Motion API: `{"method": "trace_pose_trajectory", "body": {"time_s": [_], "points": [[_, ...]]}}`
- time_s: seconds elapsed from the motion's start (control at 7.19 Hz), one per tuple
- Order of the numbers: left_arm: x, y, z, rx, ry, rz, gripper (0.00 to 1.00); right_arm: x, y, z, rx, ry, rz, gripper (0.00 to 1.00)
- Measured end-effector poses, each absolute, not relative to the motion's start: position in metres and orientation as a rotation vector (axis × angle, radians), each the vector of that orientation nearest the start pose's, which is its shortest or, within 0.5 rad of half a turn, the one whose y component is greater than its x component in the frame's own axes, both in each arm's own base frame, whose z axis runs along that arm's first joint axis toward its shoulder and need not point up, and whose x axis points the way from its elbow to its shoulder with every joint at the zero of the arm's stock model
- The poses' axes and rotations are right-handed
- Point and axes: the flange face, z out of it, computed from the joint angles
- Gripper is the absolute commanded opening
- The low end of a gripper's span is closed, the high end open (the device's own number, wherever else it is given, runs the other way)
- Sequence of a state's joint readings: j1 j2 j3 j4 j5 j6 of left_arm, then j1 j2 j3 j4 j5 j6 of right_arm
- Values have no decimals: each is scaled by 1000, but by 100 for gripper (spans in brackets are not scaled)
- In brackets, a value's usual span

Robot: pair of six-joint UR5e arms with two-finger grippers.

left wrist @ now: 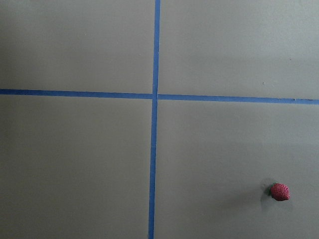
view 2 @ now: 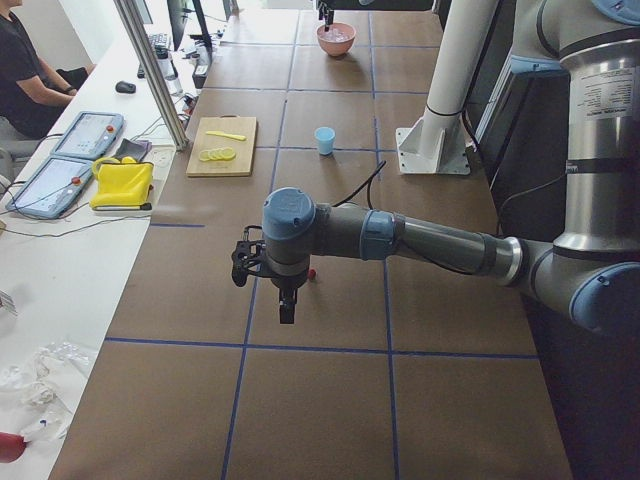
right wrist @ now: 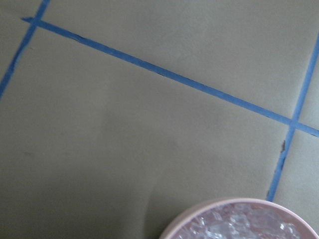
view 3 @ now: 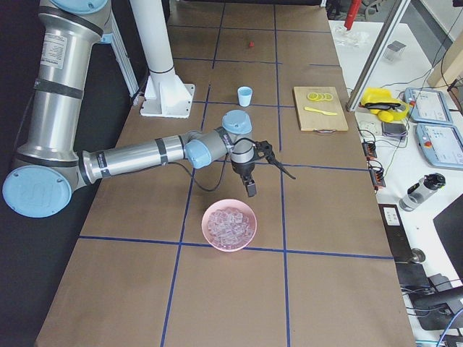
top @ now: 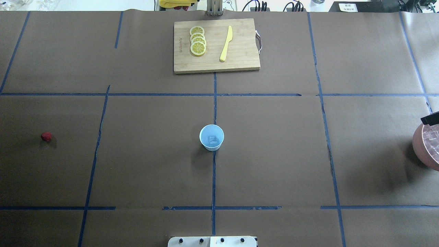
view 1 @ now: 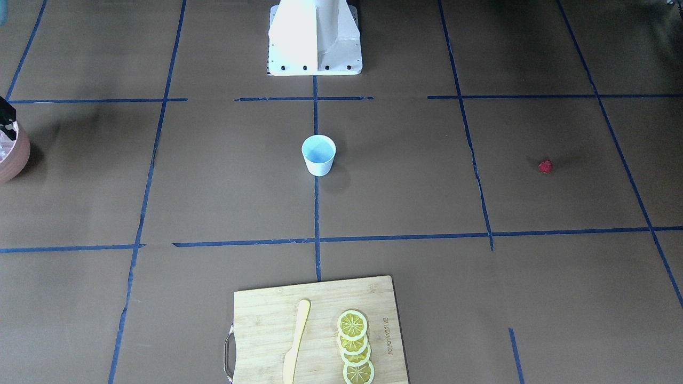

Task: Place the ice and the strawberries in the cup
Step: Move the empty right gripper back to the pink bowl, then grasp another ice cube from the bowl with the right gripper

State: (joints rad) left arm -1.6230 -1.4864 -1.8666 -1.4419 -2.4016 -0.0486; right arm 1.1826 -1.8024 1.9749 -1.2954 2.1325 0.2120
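The white cup with a pale blue inside stands at the table's middle, and one clear ice cube lies in it. More ice fills a pink bowl at the robot's right. The strawberry lies alone on the brown paper at the robot's left, and shows low right in the left wrist view. My left gripper hangs above the table close to the strawberry; whether it is open or shut I cannot tell. My right gripper hovers just beyond the bowl's far rim, its state unclear.
A wooden cutting board at the table's far side holds lemon slices and a yellow knife. The robot's white base stands behind the cup. A seated person and tablets are beside the table.
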Motion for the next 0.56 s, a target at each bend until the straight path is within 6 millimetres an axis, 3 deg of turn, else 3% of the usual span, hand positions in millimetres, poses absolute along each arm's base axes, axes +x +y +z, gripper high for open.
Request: {"method": "trace_pose_trajectory", "body": {"time_s": [0.56], "points": [[-83, -449, 560, 83, 832, -57, 100, -68, -415, 608, 190, -615, -367, 89]]}}
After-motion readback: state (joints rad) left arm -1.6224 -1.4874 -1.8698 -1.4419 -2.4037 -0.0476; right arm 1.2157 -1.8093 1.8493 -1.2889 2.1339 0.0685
